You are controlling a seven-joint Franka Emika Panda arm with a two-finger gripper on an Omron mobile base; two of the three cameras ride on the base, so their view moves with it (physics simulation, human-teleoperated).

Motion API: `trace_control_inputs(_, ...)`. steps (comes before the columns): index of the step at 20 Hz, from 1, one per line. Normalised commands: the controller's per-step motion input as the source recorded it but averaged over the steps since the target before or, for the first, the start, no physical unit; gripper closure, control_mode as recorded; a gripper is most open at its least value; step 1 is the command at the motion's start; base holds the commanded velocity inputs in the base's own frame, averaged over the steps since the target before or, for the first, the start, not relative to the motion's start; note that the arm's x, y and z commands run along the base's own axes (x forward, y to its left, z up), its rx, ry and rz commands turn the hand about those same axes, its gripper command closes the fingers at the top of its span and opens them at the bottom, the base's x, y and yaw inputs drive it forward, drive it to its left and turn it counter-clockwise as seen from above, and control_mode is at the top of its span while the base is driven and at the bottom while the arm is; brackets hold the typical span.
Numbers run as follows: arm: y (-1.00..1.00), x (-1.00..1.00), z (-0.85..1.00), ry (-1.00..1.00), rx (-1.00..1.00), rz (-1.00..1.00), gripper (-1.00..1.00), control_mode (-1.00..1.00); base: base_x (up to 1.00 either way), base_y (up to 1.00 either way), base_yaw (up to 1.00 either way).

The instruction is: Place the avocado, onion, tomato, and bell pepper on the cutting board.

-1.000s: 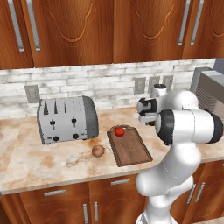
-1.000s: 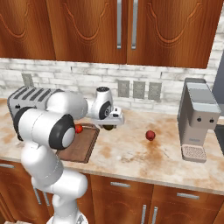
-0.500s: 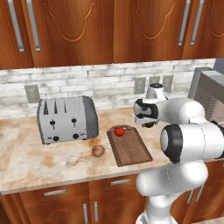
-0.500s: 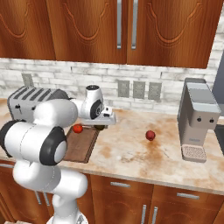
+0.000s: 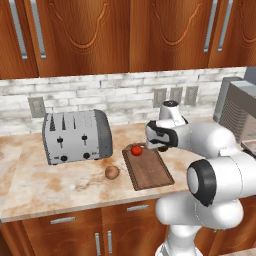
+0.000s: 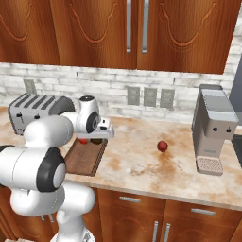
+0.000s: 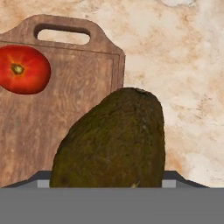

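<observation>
Above the handle end of the cutting board (image 7: 65, 113), the end effector (image 5: 150, 141) is seen clenched on the avocado (image 7: 111, 140), which bulks large between the fingers in the hand view and conceals most of them, so the exact opening cannot be read beyond the width of the fruit. Over the last second the arm has been swung leftward from the middle of the desk (image 5: 60, 185) towards the board, carrying the avocado with it; the transport is therefore judged nearly finished, with lowering and release still to come. A tomato (image 5: 136, 150) is already lying on the board near its handle loop, just beside the spot under the avocado, so a slightly offset set-down would be wise to avoid a knock. The onion (image 5: 112, 172) rests on the desk just left of the board, not yet placed. Farther right, a small red fruit (image 6: 162, 146) sits on the desk well apart from the board, near the coffee machine (image 6: 212, 127). A toaster (image 5: 76, 135) stands behind the onion.
</observation>
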Motion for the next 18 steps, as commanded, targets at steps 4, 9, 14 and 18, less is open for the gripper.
trace_control_inputs(4,0.14,0.01,-0.17,0.00,0.00,0.01,1.00,-1.00,0.00,0.00,0.00)
trace_control_inputs(9,0.13,0.06,-0.27,0.00,0.00,0.01,1.00,-1.00,0.00,0.00,0.00)
trace_control_inputs(14,0.19,0.06,-0.27,0.00,0.00,0.01,1.00,-1.00,0.00,0.00,0.00)
trace_control_inputs(18,0.20,0.06,-0.22,0.00,0.00,0.01,1.00,-1.00,0.00,0.00,0.00)
